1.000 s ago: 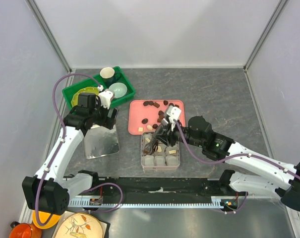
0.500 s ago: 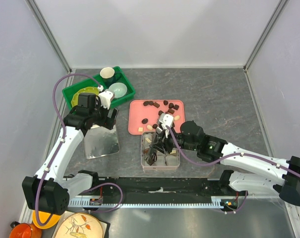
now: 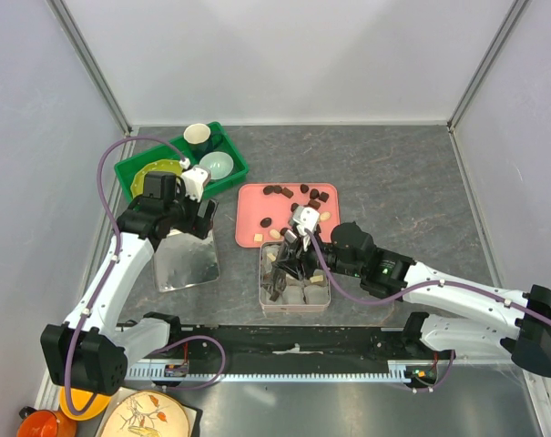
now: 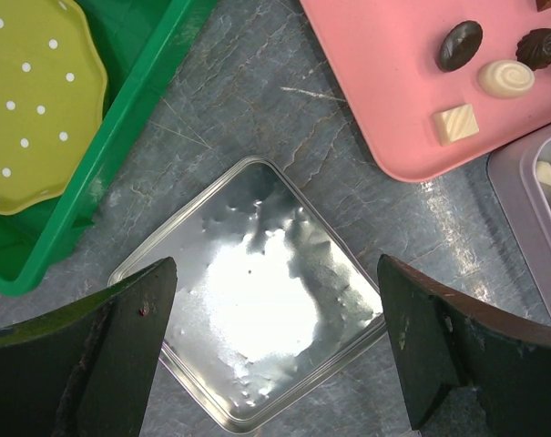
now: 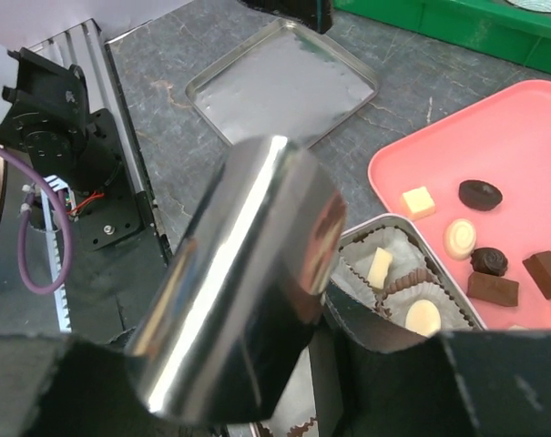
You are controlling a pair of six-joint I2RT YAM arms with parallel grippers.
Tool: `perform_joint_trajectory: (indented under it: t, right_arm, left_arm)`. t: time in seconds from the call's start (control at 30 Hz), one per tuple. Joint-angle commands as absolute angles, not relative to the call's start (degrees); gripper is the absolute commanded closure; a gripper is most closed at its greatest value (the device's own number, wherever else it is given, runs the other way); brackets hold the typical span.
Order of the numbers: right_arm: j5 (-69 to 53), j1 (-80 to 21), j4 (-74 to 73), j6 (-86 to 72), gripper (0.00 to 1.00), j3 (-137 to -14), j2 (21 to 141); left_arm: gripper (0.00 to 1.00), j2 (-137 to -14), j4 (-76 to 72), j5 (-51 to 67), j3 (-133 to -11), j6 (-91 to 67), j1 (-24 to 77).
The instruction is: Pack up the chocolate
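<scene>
The left arm reaches forward with its elbow bent. The left claw (image 4: 275, 287) hangs wide open and holds nothing. Directly below it lies 1 square silver lid (image 3: 186, 264).

The right arm stretches across to the left, and the right claw (image 3: 289, 267) points down into 1 tin (image 3: 296, 309). A shiny curved metal piece (image 5: 248, 273) blocks its wrist view, so I cannot tell how wide the jaws stand or whether they hold anything.

The table (image 3: 393, 173) is dark grey and stone-patterned, and pale walls with metal posts surround it.

The chocolate (image 5: 481, 193) lies mostly on 1 pink tray (image 3: 257, 205) just beyond the right claw. The left wrist view shows 4 whole pieces there, 2 dark and 2 cream. A few more pieces sit in paper cups inside the tin, under the right claw.

Beyond the left claw, 1 green bin (image 3: 134, 177) holds 1 yellow dotted plate (image 4: 34, 100).
</scene>
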State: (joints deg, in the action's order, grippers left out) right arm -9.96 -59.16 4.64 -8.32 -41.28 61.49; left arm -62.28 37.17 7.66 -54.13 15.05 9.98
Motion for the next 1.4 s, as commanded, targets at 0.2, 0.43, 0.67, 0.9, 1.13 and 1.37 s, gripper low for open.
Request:
perform_joint_trajectory:
  t: [0.2, 0.43, 0.67, 0.9, 1.13, 1.37]
  right_arm:
    - [6.3, -59.4, 5.8, 0.1, 0.61, -50.2, 61.5]
    - [6.3, -53.1, 11.3, 6.1, 0.63, -58.0, 71.2]
    - [-2.1, -45.4, 16.2, 4.2, 0.62, -65.2, 84.9]
    - [-3.2, -44.6, 20.1, 2.7, 0.48, -66.4, 93.2]
    - [-3.4, -44.2, 21.2, 2.0, 0.44, -66.2, 95.5]
    - [-3.8, -43.8, 25.7, 0.9, 0.44, -63.6, 97.3]
  left_arm:
    - [0.02, -60.4, 36.3, 8.9, -53.9, 14.9, 9.8]
    - [0.02, -60.0, 36.3, 8.5, -53.5, 15.0, 9.7]
    - [0.02, -59.9, 36.2, 8.1, -53.5, 15.5, 9.8]
    - [0.02, -60.4, 35.8, 8.1, -53.4, 15.6, 9.8]
    - [0.02, -60.6, 35.5, 8.0, -53.3, 15.7, 9.8]
    - [0.02, -60.4, 35.6, 7.6, -53.5, 15.8, 9.7]
